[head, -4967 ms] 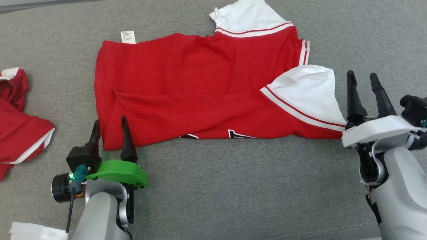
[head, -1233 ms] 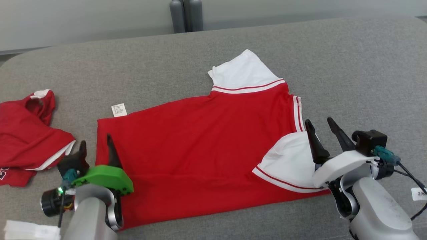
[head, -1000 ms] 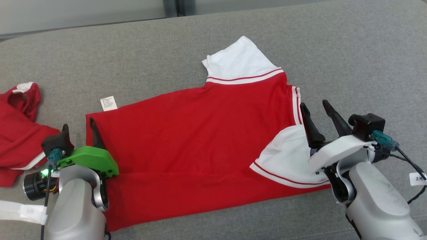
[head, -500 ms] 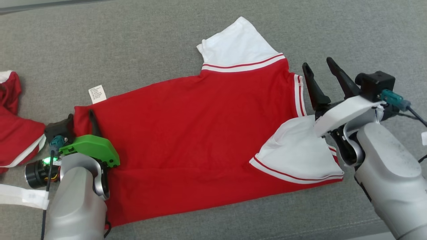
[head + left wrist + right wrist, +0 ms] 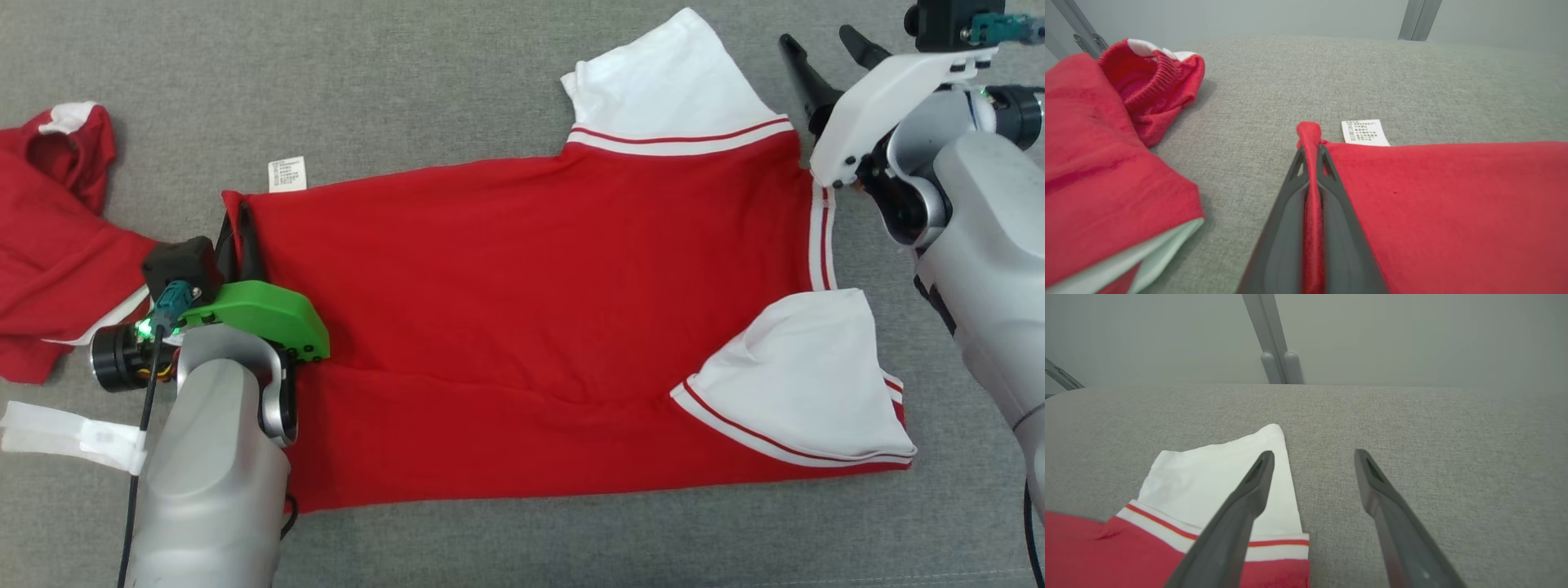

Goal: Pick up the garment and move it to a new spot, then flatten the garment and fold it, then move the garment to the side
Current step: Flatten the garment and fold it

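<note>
The garment (image 5: 522, 310), a red shirt with white sleeves, lies spread on the grey padded surface (image 5: 457, 82). My left gripper (image 5: 238, 224) is at its far left corner, shut on a pinched ridge of red cloth (image 5: 1310, 134) by the white care label (image 5: 1365, 132). That ridge runs between the fingers of the left gripper (image 5: 1310, 149). My right gripper (image 5: 818, 37) is open at the far right, beside the far white sleeve (image 5: 669, 82). In the right wrist view the right gripper (image 5: 1313, 454) has one finger over the sleeve's (image 5: 1216, 477) edge and the other over bare surface.
A second red garment (image 5: 57, 229) lies crumpled at the left, close to my left arm, and also fills the left side of the left wrist view (image 5: 1106, 163). A white paper strip (image 5: 73, 433) lies at the lower left. Grey metal posts (image 5: 1278, 363) stand beyond the surface's far edge.
My left gripper has shut on the garment's far left corner. My right gripper, still open, has moved up past the near sleeve to the far sleeve. The head view has shifted.
</note>
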`<state>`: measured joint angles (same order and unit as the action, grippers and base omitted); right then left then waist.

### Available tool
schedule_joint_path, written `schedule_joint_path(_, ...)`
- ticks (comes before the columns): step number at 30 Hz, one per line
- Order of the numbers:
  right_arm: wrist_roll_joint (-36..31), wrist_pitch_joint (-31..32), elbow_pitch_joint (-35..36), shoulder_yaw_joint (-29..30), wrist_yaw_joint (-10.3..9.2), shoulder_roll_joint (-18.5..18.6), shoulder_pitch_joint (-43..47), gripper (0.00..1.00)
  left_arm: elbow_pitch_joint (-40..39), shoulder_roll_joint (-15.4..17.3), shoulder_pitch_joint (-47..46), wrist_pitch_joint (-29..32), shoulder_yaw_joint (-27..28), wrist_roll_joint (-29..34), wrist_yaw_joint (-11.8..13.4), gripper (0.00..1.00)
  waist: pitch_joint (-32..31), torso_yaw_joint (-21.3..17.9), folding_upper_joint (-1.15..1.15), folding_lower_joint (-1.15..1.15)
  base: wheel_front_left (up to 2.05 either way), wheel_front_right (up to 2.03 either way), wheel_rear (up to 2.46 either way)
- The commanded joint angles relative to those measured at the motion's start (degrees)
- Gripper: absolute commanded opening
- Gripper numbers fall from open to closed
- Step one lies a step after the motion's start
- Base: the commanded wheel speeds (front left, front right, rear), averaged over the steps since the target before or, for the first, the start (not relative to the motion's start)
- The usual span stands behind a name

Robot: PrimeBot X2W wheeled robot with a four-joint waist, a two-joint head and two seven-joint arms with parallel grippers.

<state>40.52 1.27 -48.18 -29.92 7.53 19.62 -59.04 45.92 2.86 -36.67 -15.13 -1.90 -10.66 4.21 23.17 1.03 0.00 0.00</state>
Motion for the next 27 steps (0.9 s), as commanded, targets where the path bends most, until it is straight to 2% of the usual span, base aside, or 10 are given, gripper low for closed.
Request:
schedule_joint_path(1, 0.69, 0.74, -1.09, -0.55, -0.08, -0.19, -1.97, 1.00, -0.87, 0.21, -1.49, -0.01, -1.11, -1.59, -0.45, 0.00, 2.75, 2.91, 0.00, 0.00, 0.00, 0.00, 0.00)
schedule_joint_path(4, 1.31, 1.98, -3.35, -1.90, -0.08, 0.14, -4.49, 1.00, -2.36, 0.19, -1.66, -0.01, -4.51, -3.97, -0.25, 0.00, 3.95, 4.51, 0.00, 0.00, 0.00, 0.00, 0.00)
schedule_joint_path(11, 1.91, 4.15, -8.21, -5.51, -0.08, 1.47, -9.33, 1.00, -5.71, 0.15, -2.67, -0.01, -12.74, -9.53, 2.27, 0.00, 6.52, 7.95, 0.00, 0.00, 0.00, 0.00, 0.00)
schedule_joint_path(17, 2.94, 6.28, -9.98, -9.22, -0.08, 1.63, -11.11, 0.99, -7.48, 0.16, -3.05, -0.01, -16.53, -12.82, 4.26, 0.00, 7.49, 8.98, 0.00, 0.00, 0.00, 0.00, 0.00)
schedule_joint_path(18, 3.06, 6.57, -10.14, -9.87, -0.08, 1.94, -11.15, 0.78, -7.51, 0.16, -3.02, -0.01, -16.81, -13.09, 4.45, 0.00, 7.50, 8.97, 0.00, 0.00, 0.00, 0.00, 0.00)
schedule_joint_path(19, 3.01, 6.27, -10.22, -10.56, -0.08, 2.32, -11.21, 0.43, -7.46, 0.17, -3.00, 0.00, -17.05, -13.07, 4.63, 0.00, 7.50, 8.91, 0.00, 0.00, 0.00, 0.00, 0.00)
schedule_joint_path(20, 2.99, 4.68, -10.58, -11.15, -0.08, 3.06, -11.52, 0.00, -7.52, 0.17, -3.07, 0.03, -17.04, -13.09, 5.00, 0.00, 7.29, 8.78, 0.00, 0.00, 0.00, 0.00, 0.00)
schedule_joint_path(27, 1.37, -4.84, -14.66, -10.73, -0.08, 3.96, -14.38, 0.00, -8.99, 0.21, -4.14, 0.00, -15.09, -11.65, 4.66, 0.00, 6.53, 7.86, 0.00, 0.00, 0.00, 0.00, 0.00)
